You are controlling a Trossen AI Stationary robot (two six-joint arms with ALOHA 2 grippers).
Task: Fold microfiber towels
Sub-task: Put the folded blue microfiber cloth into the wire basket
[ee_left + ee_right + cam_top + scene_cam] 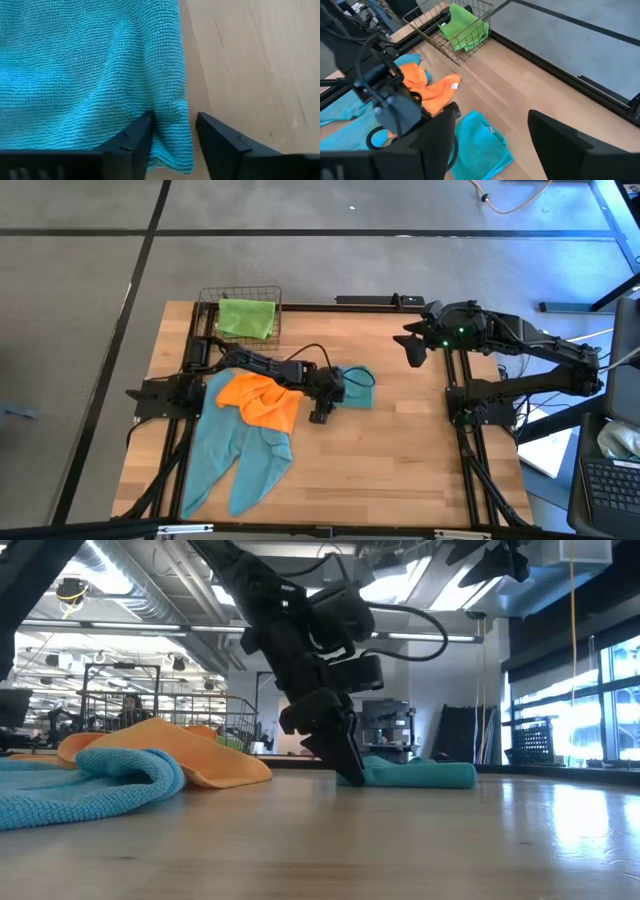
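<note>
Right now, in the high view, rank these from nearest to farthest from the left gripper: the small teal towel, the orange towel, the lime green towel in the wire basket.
1. Small folded teal microfiber towel: right at the left gripper, its fingers straddling the towel's edge.
2. Crumpled orange microfiber towel: just beside it, toward the table's left.
3. Lime green microfiber towel: in the wire basket at the far edge.

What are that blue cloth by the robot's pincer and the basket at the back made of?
The teal cloth looks like microfiber: a matte surface of fine looped rows, limp and creased where the left pincer straddles its edge. The basket seems to be thin metal wire, an open grid with a dull bronze tint, holding a lime green cloth. The table looks like pale wood planks with visible grain.
</note>
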